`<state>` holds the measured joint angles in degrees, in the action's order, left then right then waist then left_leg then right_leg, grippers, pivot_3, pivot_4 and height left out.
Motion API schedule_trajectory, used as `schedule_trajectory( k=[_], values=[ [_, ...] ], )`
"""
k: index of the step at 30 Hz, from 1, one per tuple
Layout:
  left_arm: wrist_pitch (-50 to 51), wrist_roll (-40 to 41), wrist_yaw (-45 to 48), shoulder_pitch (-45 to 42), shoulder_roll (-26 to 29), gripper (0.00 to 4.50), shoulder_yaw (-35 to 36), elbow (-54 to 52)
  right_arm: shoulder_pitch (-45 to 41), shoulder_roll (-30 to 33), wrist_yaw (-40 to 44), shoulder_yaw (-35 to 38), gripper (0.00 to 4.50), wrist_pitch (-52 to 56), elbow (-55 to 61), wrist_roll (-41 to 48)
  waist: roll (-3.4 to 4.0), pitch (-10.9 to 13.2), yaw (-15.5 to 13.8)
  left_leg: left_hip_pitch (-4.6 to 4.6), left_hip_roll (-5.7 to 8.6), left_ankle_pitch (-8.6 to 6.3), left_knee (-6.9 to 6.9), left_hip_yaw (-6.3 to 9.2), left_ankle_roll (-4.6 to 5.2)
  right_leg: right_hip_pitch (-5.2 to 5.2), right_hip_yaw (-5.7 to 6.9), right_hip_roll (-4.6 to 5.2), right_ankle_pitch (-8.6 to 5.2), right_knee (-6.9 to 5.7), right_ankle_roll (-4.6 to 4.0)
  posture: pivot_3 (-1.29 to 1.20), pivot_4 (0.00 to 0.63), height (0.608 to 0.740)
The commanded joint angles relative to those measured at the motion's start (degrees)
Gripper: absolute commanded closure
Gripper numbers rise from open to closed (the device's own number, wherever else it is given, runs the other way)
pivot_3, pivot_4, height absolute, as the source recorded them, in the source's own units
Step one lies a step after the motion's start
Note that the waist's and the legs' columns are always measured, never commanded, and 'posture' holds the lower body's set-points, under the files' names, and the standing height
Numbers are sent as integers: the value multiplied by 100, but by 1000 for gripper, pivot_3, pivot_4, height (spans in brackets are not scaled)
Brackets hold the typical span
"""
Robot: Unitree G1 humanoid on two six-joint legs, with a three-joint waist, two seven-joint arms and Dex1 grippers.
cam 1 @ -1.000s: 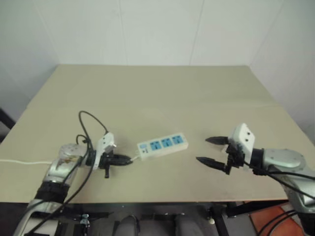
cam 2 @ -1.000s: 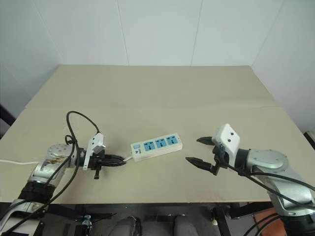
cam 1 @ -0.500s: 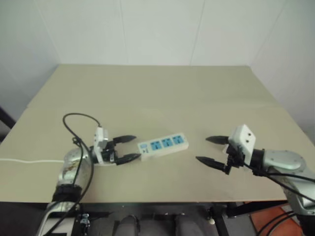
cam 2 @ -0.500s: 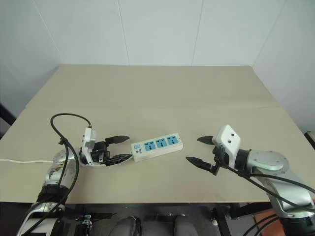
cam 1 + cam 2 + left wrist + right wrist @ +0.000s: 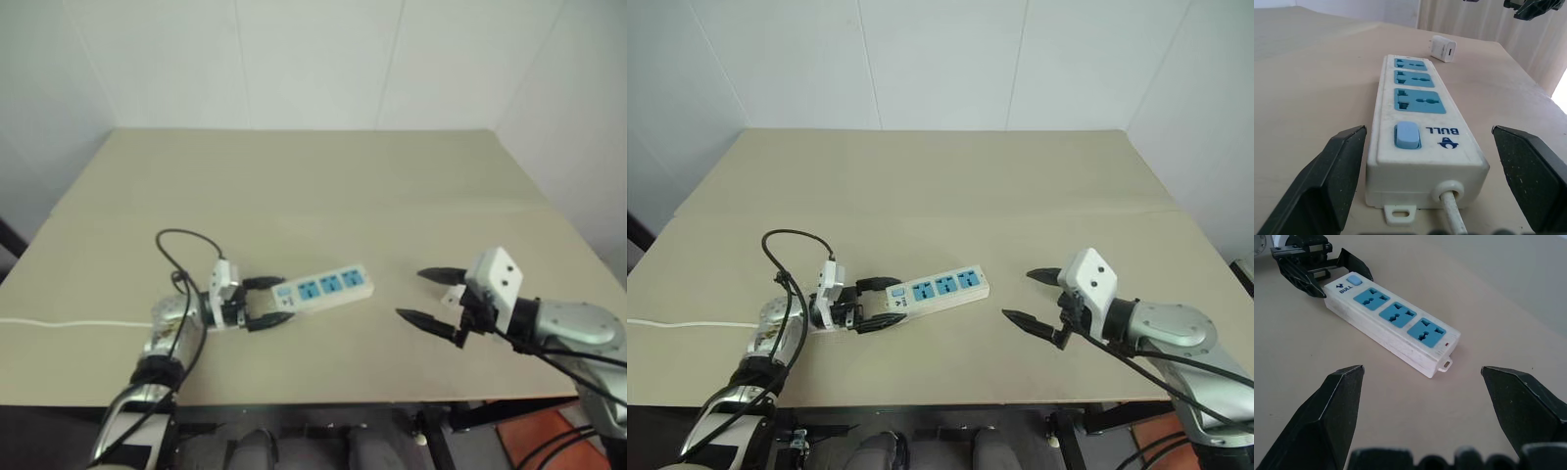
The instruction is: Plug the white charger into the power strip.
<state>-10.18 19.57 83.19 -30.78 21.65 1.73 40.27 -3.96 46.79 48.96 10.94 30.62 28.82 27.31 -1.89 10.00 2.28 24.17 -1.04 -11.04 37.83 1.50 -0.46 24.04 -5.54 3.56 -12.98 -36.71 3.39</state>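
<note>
white charger [image 5: 1443, 48] beyond power strip [image 5: 1420, 132] between spread left jaws; right jaws spread too

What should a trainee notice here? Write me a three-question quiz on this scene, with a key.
1. True or false: the white charger is already plugged into the power strip.
2. Multiple choice: the left gripper has one open finger on each side of which part of the strip? A) the end with the cord and the switch; B) the end far from the cord; C) the middle socket.
3. Fill in the blank: the right gripper holds nothing and its fingers are ____.

Key: 1 false, since the charger lies on the table past the strip's far end and all three sockets are free; 2 A; 3 open.
</note>
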Motion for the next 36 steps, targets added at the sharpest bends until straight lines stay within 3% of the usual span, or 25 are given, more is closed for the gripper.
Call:
schedule_trajectory(
  k=[1,8,13,18,22,25,31,36],
  values=[
    [-277,-127,-24,9,-81,46,-79,83,9,84,-101,261,0,29,227,64,0,0,-3,-1,0,0,0,0,0,0,0,0,0,-1,0,0,150,740],
    [-926,-413,-482,-72,-220,46,-82,462,-19,79,-188,275,0,73,268,95,5,-14,-44,-13,2,0,0,0,0,-16,0,1,-3,0,6,0,150,740],
    [-884,-452,-478,-96,-223,1254,-126,561,6,180,-133,307,0,104,262,90,11,-20,-43,-14,2,0,0,0,0,-16,-1,1,-14,1,24,0,150,740],
    [-846,-512,-355,-119,-168,1256,-216,575,-35,746,299,361,0,-268,-110,-262,11,-21,-42,-14,2,0,0,0,0,-16,-1,1,-14,1,25,0,150,740],
    [-912,-578,-276,-166,-146,1256,-310,622,-467,1823,1202,-70,0,-1954,-1297,-1363,13,-21,-32,-15,3,0,0,-2,0,-17,-1,2,-15,5,26,0,150,740],
    [-891,-546,-168,-230,-156,1256,-329,677,-1632,2302,2270,-883,0,-3789,-2543,-2018,16,-22,18,-29,0,0,-2,-8,0,-25,-2,2,-18,10,29,0,150,740],
    [-792,-468,-78,-366,-182,1256,-307,672,-3961,1855,4255,-2773,0,-6895,-4587,-2796,16,-19,55,-86,-6,-3,-23,-8,-1,-95,3,0,-19,65,34,0,150,740],
    [-858,-516,-158,-263,-200,1256,-334,555,-4939,1445,4354,-4030,0,-8228,-5897,-3296,19,-16,12,-70,-3,-7,-23,-7,2,-83,2,2,-14,66,26,0,150,740]
  ],
)
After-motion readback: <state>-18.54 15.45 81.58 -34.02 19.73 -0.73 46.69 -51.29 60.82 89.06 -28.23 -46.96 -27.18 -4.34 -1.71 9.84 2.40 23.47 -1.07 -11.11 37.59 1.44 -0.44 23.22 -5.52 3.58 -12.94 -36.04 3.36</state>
